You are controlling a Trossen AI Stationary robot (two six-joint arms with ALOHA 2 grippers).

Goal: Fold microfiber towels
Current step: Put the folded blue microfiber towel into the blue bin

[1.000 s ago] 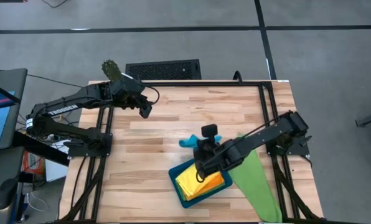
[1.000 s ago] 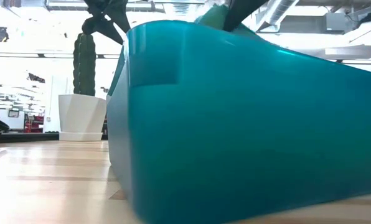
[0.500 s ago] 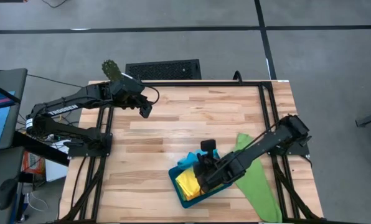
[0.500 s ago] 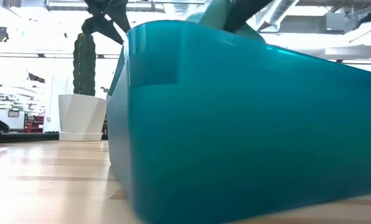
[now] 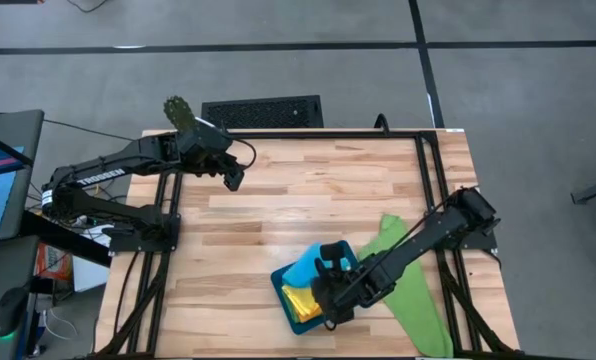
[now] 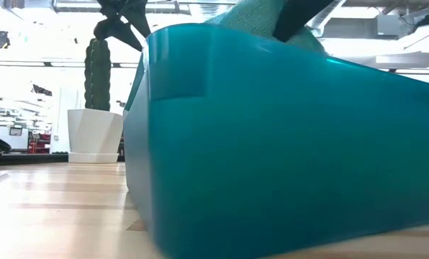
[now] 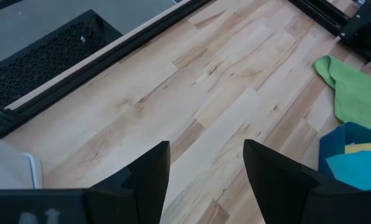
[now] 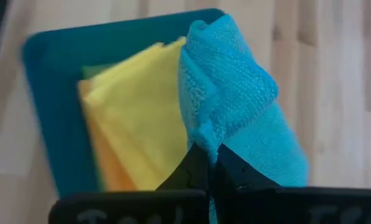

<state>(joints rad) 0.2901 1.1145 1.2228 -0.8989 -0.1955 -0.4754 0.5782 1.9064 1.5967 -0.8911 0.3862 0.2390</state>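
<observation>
- We look down on a wooden table (image 5: 308, 190) with a dark arm at each side.
- The right gripper (image 5: 328, 300) hangs over the teal tray (image 5: 283, 283), which sits toward six o'clock on the table, near the front edge.
- Its fingers are pinched tight on a fold of the blue towel (image 8: 235, 106); the right wrist view shows the two dark tips meeting on the cloth.
- From above, the blue towel (image 5: 310, 266) drapes over the tray's far side, at the twelve o'clock edge of the tray.
- Inside the tray lies a folded yellow towel (image 8: 136, 118), with an orange towel (image 8: 104, 168) showing beneath it.
- A thin strip of green cloth (image 8: 92, 71) peeks out at the stack's edge.
- A green towel (image 5: 413, 285) lies spread on the table just beside the tray, at its three o'clock side, reaching toward the front right corner and partly under the right arm.
- The left gripper (image 5: 233, 175) waits well apart at about ten o'clock on the table, its fingers about half open and holding nothing.
- In the low view, the tray's wall (image 6: 286, 144) fills most of the picture, and the blue cloth (image 6: 250, 14) rises above its rim.
</observation>
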